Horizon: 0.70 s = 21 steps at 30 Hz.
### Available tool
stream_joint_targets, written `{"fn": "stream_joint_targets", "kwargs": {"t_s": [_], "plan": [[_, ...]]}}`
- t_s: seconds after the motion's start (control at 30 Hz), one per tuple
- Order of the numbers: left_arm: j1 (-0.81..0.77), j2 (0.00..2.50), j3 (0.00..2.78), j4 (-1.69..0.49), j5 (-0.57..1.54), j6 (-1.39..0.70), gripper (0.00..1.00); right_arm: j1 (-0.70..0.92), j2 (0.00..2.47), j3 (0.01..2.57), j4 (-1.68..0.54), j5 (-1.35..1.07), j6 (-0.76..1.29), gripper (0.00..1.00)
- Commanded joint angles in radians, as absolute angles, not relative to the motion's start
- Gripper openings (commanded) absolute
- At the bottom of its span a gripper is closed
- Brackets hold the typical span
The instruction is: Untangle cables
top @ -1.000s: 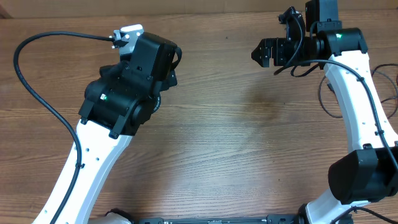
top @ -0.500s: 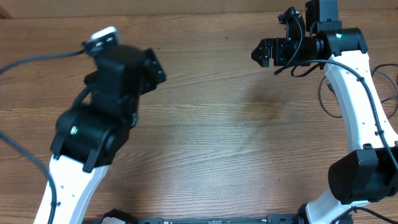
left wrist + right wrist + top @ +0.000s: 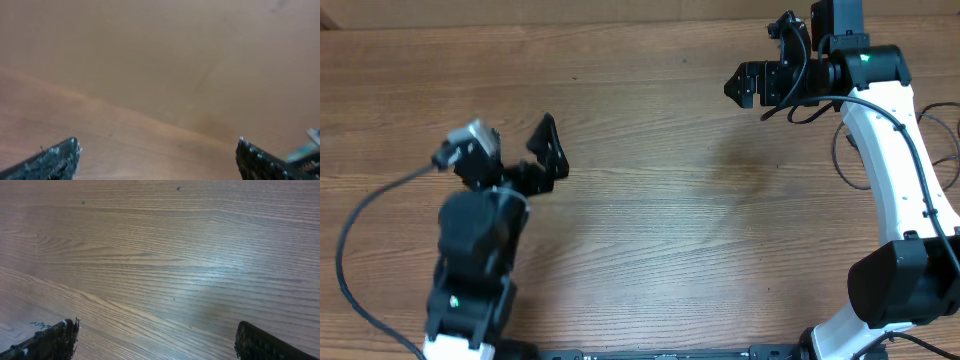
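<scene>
Grainy wooden table; left gripper, right gripper: jagged black fingers spread.

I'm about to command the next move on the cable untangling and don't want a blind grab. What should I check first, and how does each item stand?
1. Left end effector open and empty: ok.
2. Right end effector open and empty: ok.
3. Cables in either wrist view: not ok, only bare table shows.
4. Cables located from overhead: cannot tell; the thin dark cords beside the right arm may be them.
5. Left arm and right arm well apart: ok.
</scene>
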State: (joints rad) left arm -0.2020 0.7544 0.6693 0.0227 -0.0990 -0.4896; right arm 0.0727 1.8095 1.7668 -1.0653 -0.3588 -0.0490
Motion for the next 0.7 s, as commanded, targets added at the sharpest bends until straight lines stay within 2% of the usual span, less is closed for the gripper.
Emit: {"fn": "stream_joint_targets", "kwargs": {"t_s": [0.0, 0.17, 0.37, 0.5, 0.67], "plan": [[-0.183, 0.640, 0.489, 0.199, -0.019, -0.392, 1.00, 0.072, 1.803, 1.768, -1.061, -0.361, -0.054, 1.00], [-0.120, 0.499, 0.273, 0.451, 0.062, -0.392, 1.00, 0.072, 1.803, 1.768, -1.061, -0.361, -0.054, 1.00], [-0.056, 0.344, 0.080, 0.624, 0.098, -0.396, 1.00, 0.072, 1.803, 1.768, -1.061, -0.361, -0.054, 1.00], [-0.027, 0.278, 0.009, 0.661, 0.096, -0.396, 1.00, 0.072, 1.803, 1.768, -1.061, -0.360, -0.054, 1.00], [0.045, 0.188, 0.005, 0.499, 0.104, -0.396, 1.00, 0.072, 1.803, 1.768, -1.061, -0.361, -0.054, 1.00]]}}
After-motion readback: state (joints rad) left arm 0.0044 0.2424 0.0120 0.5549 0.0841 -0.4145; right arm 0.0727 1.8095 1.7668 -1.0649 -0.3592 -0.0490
